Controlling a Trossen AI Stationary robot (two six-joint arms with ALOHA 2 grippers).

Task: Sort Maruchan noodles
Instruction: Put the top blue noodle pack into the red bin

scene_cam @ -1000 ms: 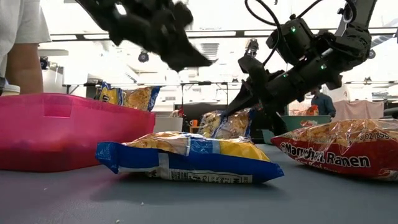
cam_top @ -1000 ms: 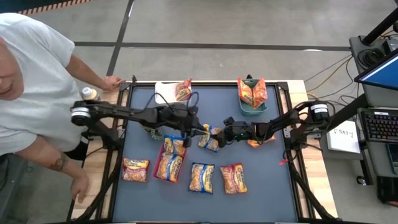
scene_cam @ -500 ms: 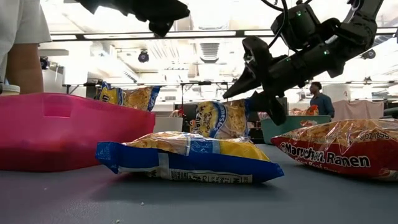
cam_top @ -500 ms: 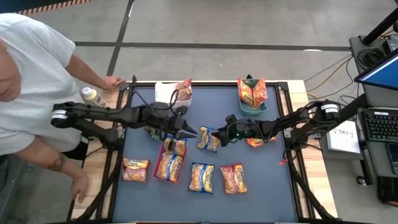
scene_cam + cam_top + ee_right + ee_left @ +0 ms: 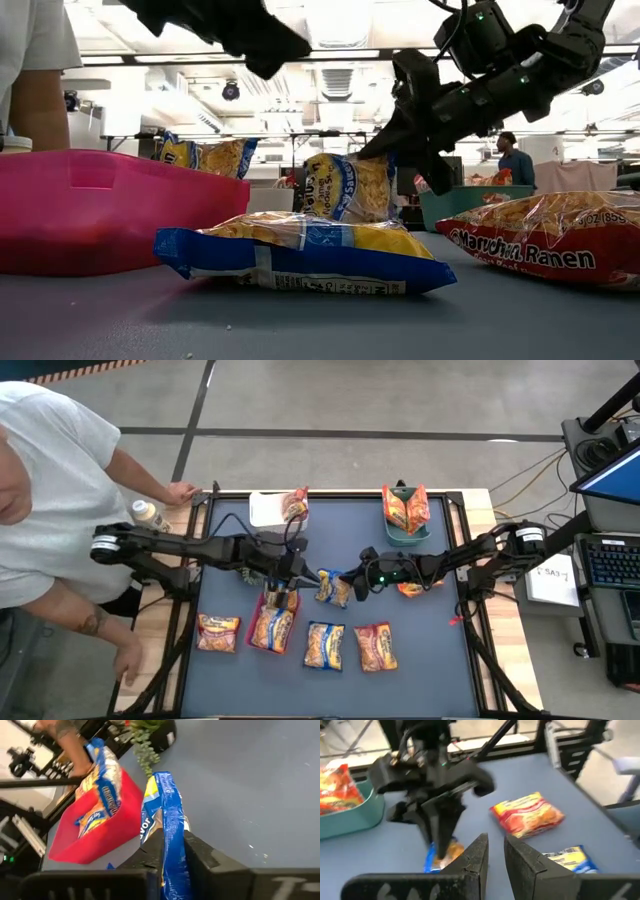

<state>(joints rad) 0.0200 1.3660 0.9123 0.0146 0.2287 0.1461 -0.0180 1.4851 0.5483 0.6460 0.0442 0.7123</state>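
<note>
You had grey floor [image 5: 400, 400] w/ dark seams, ceiling lights [image 5: 340, 55] on, monitor [image 5: 610, 470] at right.

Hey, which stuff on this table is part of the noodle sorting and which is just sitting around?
Job:
- blue-trim packet clamped in the right hand
- left hand, holding nothing
- loose packets on the mat
- red tray, teal bin and white tray, holding packets

Lying about:
- small green plant
- bottle

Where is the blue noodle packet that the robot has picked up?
The blue-trimmed packet hangs pinched in the right gripper near the table's middle, just right of the red tray and the left gripper.
</note>
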